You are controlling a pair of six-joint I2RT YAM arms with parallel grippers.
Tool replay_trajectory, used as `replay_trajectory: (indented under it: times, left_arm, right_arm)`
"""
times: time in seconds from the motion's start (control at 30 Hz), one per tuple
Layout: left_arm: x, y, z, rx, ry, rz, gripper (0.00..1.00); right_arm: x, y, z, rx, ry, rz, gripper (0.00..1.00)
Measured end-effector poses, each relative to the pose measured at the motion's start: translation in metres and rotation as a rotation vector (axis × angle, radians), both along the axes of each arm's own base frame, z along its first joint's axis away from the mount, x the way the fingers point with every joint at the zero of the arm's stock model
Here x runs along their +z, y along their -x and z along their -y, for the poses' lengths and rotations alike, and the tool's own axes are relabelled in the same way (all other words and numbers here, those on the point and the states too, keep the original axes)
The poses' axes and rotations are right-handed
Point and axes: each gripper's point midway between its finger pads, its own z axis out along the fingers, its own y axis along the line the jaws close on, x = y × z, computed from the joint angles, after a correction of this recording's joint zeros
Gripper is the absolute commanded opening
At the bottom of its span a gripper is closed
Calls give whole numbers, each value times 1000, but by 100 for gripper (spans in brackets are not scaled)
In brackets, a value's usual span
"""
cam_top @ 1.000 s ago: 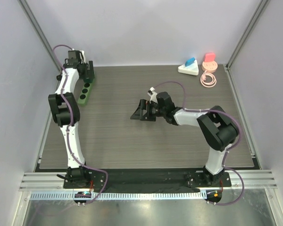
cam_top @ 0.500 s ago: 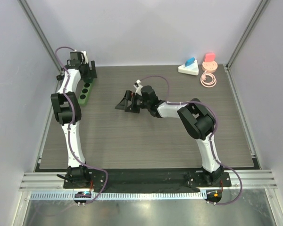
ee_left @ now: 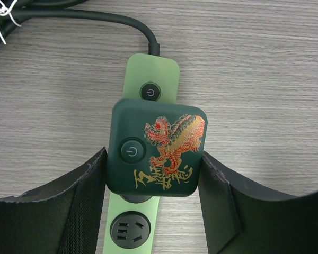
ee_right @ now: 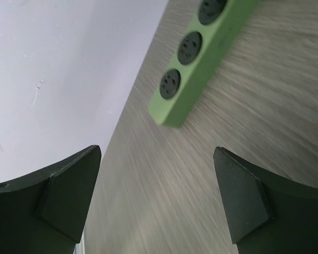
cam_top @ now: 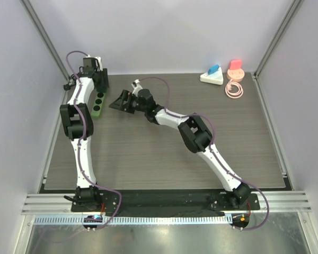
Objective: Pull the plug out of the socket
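**Plug seated in the strip, left fingers at its sides**

At the far left of the grey wood-grain table (cam_top: 148, 159), close to the back wall: a long light-green plastic power strip (cam_top: 97, 103), lying flat. Plugged into it near the cable end, just past the strip's round switch (ee_left: 150, 92) — a dark green square plug (ee_left: 156, 148) with rounded corners, a red-and-gold dragon print and a round power button of its own. Not pulled off; sits flush on the strip, with one free socket (ee_left: 130, 231) in sight just below it from the left wrist. Leading off the strip's end, a dark round cable (ee_left: 95, 16).

Bracketing the plug, the left gripper (ee_left: 153, 159): partway closed, one black finger (ee_left: 79, 201) against each flank, no gap to be seen on either side. Cannot tell how firmly pressed.

Reaching across from the right, the right gripper (ee_right: 158, 153): spread wide, holding nothing, near the strip's free end and angled toward its three bare sockets (ee_right: 186, 50) — apart from the strip, touching neither it nor the plug.
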Motion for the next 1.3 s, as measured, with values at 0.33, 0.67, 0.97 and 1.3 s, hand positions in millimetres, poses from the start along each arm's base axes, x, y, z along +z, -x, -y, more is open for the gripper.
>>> replay_trajectory:
  times: [0.33, 0.67, 0.97, 1.3]
  left_arm:
    - [0, 0, 0, -4, -10, 1, 36]
    - [-2, 0, 1, -5, -6, 18, 0]
    - [-1, 7, 3, 36, 40, 15, 0]
    - [-2, 25, 8, 75, 87, -24, 0]
  right_arm:
    - [-7, -11, -46, -35, -42, 86, 77]
    - [-32, -20, -47, -82, -31, 125, 44]
    - [-31, -9, -56, -43, -60, 150, 27]
    - [-40, 11, -62, 22, -73, 149, 26]
